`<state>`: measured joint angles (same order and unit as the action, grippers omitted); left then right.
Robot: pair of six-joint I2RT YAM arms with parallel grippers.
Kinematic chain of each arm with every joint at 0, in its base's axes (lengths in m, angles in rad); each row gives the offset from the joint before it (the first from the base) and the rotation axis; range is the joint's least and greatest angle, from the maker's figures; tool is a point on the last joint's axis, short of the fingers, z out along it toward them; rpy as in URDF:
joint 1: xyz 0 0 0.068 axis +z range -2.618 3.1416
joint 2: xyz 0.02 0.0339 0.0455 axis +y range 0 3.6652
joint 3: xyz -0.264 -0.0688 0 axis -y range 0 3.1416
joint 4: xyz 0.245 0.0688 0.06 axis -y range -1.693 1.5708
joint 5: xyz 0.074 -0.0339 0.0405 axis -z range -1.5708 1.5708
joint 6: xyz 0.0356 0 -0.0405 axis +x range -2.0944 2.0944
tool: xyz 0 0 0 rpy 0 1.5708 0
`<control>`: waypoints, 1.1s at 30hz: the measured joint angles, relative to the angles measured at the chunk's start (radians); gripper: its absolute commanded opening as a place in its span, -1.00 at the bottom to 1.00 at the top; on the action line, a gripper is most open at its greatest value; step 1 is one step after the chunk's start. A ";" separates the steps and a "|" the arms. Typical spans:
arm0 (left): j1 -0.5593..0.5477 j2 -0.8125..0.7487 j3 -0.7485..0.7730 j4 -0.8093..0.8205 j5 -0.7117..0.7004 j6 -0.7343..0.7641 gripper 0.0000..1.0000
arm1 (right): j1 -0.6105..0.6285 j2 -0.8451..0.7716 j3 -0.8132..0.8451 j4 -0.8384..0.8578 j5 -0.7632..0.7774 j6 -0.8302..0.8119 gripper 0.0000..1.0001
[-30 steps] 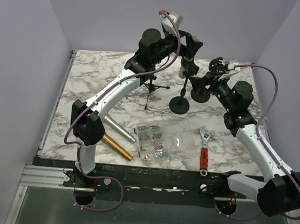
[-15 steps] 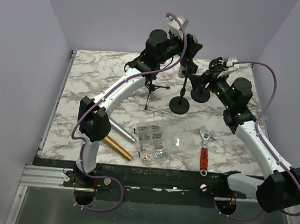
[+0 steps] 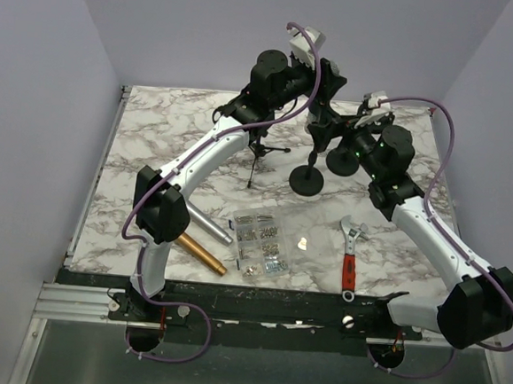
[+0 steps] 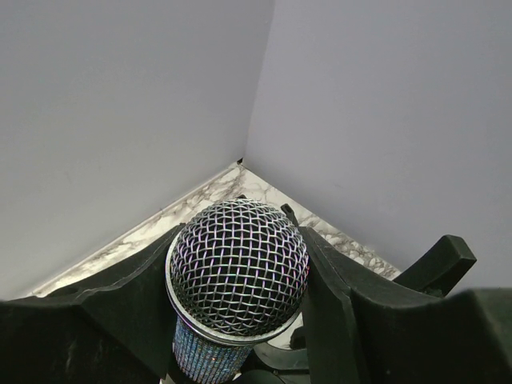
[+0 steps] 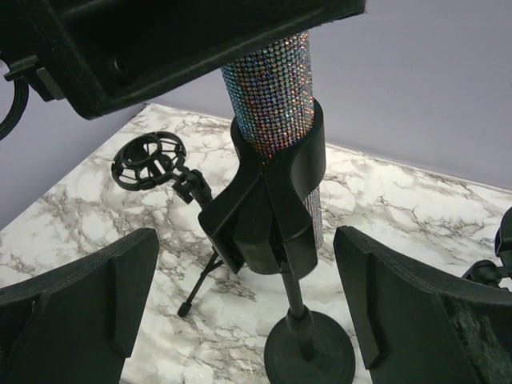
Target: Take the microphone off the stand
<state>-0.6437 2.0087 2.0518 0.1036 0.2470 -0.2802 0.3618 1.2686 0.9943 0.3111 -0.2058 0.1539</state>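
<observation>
Conceivably the black round-based stand (image 5: 308, 352) by the far edge of the bench (image 3: 153, 148) tips: left gripper (image 4: 237, 308) clamps the glittery mesh-headed microphone (image 4: 238, 268), right gripper (image 5: 248, 280) gapes, bracing nothing.

Your left arm (image 3: 209, 146) and right arm (image 3: 432, 239): white tubular links, bulky black joint housings, each carrying a looping purple cable (image 3: 128, 222). Your left gripper (image 4: 240, 272) and right gripper (image 5: 240, 320): matte black, wedge-shaped jaws, apparently rough-textured.

Silver mesh head on the microphone (image 4: 238, 268), sparkly rainbow handle under it, black stand (image 5: 276, 216), white table (image 3: 153, 148) with grey marble swirls, red-handled wrench (image 3: 349, 266), gold tube (image 3: 202, 253), silver tube (image 3: 206, 223), pale lilac walls (image 3: 33, 94)
</observation>
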 measured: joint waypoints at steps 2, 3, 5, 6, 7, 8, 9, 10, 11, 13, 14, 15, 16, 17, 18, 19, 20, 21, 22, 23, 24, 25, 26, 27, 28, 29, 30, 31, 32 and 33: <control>0.000 0.000 0.000 0.000 0.000 -0.001 -1.00 | 0.031 0.019 0.016 0.000 0.046 -0.008 0.89; 0.000 0.000 0.000 0.000 0.000 -0.001 -1.00 | 0.045 0.028 0.021 0.001 0.068 -0.015 0.85; 0.000 0.000 0.000 -0.001 -0.001 -0.002 -1.00 | 0.069 0.042 0.029 0.001 0.121 -0.026 0.81; 0.000 0.000 0.000 -0.002 -0.001 -0.003 -1.00 | 0.079 0.047 0.032 0.001 0.145 -0.032 0.65; 0.000 -0.001 0.000 -0.002 -0.001 -0.005 -1.00 | 0.087 0.052 0.034 0.001 0.167 -0.039 -0.24; 0.000 -0.002 0.000 -0.003 -0.001 -0.005 -1.00 | 0.092 0.056 0.034 0.002 0.189 -0.047 -0.95; 0.000 -0.002 0.000 -0.005 -0.001 -0.005 -1.00 | 0.097 0.060 0.035 0.002 0.215 -0.062 -0.99; 0.000 -0.002 0.000 -0.006 -0.001 -0.004 -1.00 | 0.097 0.064 0.035 0.002 0.235 -0.073 -0.99; 0.000 -0.004 0.000 -0.011 -0.008 -0.005 -1.00 | 0.095 0.066 0.036 0.006 0.252 -0.081 -0.98; 0.000 -0.004 0.000 -0.029 -0.011 -0.005 -1.00 | 0.096 0.068 0.037 0.009 0.263 -0.087 -0.99; 0.000 -0.004 0.000 -0.035 -0.011 -0.005 -1.00 | 0.098 0.071 0.037 0.010 0.265 -0.087 -0.99; 0.000 -0.004 0.000 -0.046 -0.011 -0.007 -1.00 | 0.099 0.073 0.037 0.013 0.267 -0.089 -0.99; 0.000 -0.004 0.000 -0.051 -0.011 -0.009 -1.00 | 0.103 0.075 0.037 0.015 0.270 -0.092 -0.99; 0.000 -0.004 0.002 -0.062 -0.011 -0.011 -1.00 | 0.106 0.076 0.037 0.016 0.271 -0.094 -0.99; 0.000 -0.004 0.008 -0.079 -0.011 -0.013 -1.00 | 0.108 0.077 0.037 0.017 0.271 -0.096 -0.99; 0.000 -0.004 0.013 -0.090 -0.012 -0.015 -1.00 | 0.108 0.077 0.037 0.017 0.271 -0.099 -0.99; 0.000 -0.004 0.021 -0.100 -0.013 -0.018 -1.00 | 0.108 0.077 0.037 0.018 0.271 -0.100 -0.99; 0.000 -0.004 0.030 -0.106 -0.015 -0.019 -1.00 | 0.108 0.077 0.037 0.017 0.271 -0.100 -0.99; 0.000 -0.004 0.039 -0.114 -0.016 -0.020 -1.00 | 0.108 0.077 0.037 0.017 0.271 -0.101 -0.99; 0.000 -0.004 0.054 -0.127 -0.018 -0.019 -1.00 | 0.108 0.078 0.037 0.018 0.271 -0.101 -0.99; 0.000 -0.004 0.077 -0.144 -0.019 -0.019 -1.00 | 0.108 0.079 0.039 0.017 0.271 -0.101 -0.99; 0.000 -0.004 0.094 -0.156 -0.023 -0.017 -1.00 | 0.109 0.082 0.041 0.016 0.270 -0.103 -0.99; 0.000 -0.004 0.115 -0.163 -0.026 -0.014 -1.00 | 0.109 0.084 0.043 0.016 0.271 -0.103 -0.99; -0.001 -0.004 0.131 -0.168 -0.029 -0.010 -1.00 | 0.109 0.086 0.046 0.017 0.271 -0.103 -0.99; -0.003 -0.006 0.152 -0.179 -0.032 -0.001 -1.00 | 0.109 0.088 0.047 0.017 0.271 -0.103 -0.99; -0.005 -0.009 0.168 -0.185 -0.035 0.005 -1.00 | 0.109 0.088 0.047 0.017 0.271 -0.103 -0.99; -0.008 -0.012 0.188 -0.198 -0.039 0.017 -1.00 | 0.109 0.088 0.047 0.017 0.271 -0.103 -0.99; -0.011 -0.014 0.210 -0.208 -0.047 0.032 -1.00 | 0.109 0.088 0.047 0.017 0.271 -0.103 -0.99; -0.013 -0.018 0.227 -0.216 -0.051 0.040 -1.00 | 0.109 0.088 0.047 0.017 0.272 -0.103 -0.99; -0.017 -0.026 0.251 -0.228 -0.063 0.060 -1.00 | 0.109 0.088 0.047 0.017 0.272 -0.103 -0.99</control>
<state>-0.6605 1.9831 2.3032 -0.1242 0.1837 -0.2203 0.4706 1.3567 1.0409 0.3283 0.0658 0.0505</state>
